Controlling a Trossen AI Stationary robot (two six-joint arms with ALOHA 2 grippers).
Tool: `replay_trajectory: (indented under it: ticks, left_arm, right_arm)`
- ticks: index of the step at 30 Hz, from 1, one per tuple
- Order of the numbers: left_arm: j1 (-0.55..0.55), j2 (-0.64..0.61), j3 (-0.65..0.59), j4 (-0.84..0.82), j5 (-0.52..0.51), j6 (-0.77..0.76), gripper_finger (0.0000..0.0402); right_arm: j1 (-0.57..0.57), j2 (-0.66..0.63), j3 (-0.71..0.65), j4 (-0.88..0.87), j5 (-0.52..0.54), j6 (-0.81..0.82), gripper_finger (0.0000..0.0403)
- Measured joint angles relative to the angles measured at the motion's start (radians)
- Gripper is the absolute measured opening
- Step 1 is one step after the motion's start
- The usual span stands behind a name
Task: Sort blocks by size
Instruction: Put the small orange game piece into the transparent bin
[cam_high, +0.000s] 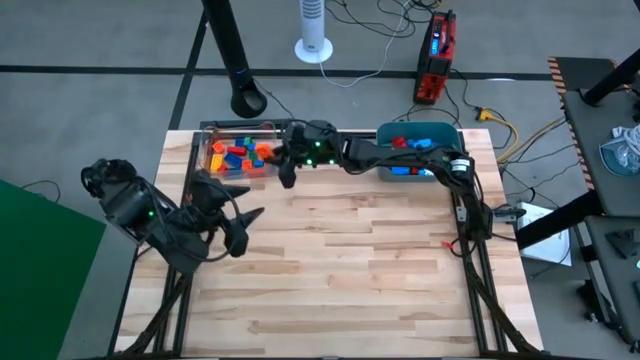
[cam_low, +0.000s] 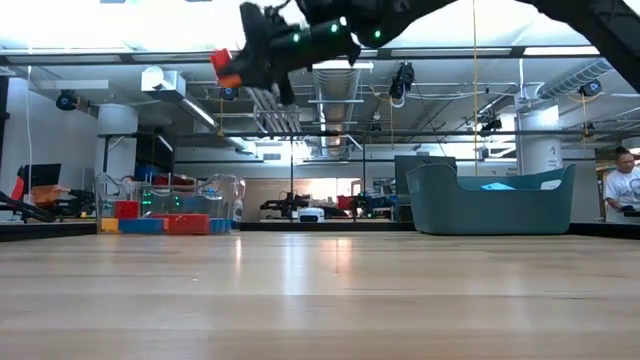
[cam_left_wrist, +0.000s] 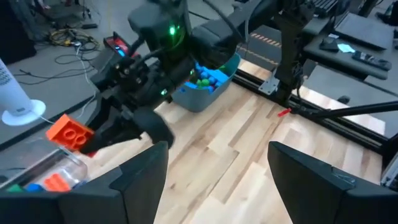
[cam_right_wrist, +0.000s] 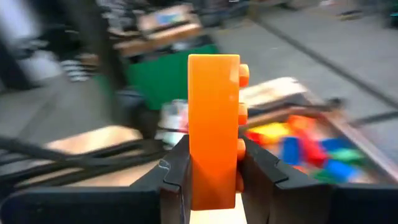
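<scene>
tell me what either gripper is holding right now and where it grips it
The right gripper is shut on an orange block, pinched at its lower end between the studded face and the face opposite it. The left gripper is open and holds nothing.

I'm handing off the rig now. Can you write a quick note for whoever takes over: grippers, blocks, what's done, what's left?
Right gripper: shut on an orange block, held high above the clear box at the table's back left.
Left gripper: open, empty, waiting over the table's left side.
Blocks: a mixed pile in the clear box; several blue, red and green ones in the teal tub at back right.
Done: some blocks are in the tub.
Left: place the orange block, then sort the box's remaining pile.
</scene>
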Motion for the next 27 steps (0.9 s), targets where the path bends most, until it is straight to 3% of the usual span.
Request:
replay_trajectory:
  ticks: [2,7,22,27]
  left_arm:
    - [0.000,0.000,0.027,-0.033,-0.002,-0.002,0.0262]
    - [0.000,0.000,0.063,-0.057,-0.025,0.001,0.0262]
    - [0.000,0.005,0.062,-0.059,-0.034,-0.029,0.0262]
    - [0.000,0.005,0.061,-0.059,-0.034,-0.035,0.0262]
  right_arm:
    - [-0.021,0.023,0.000,0.019,0.043,-0.006,0.0083]
    - [-0.067,0.105,0.027,0.013,0.024,0.060,0.0083]
    - [-0.088,0.365,0.481,-0.252,0.009,0.082,0.0083]
    - [-0.092,0.423,0.560,-0.371,-0.005,0.091,0.0083]
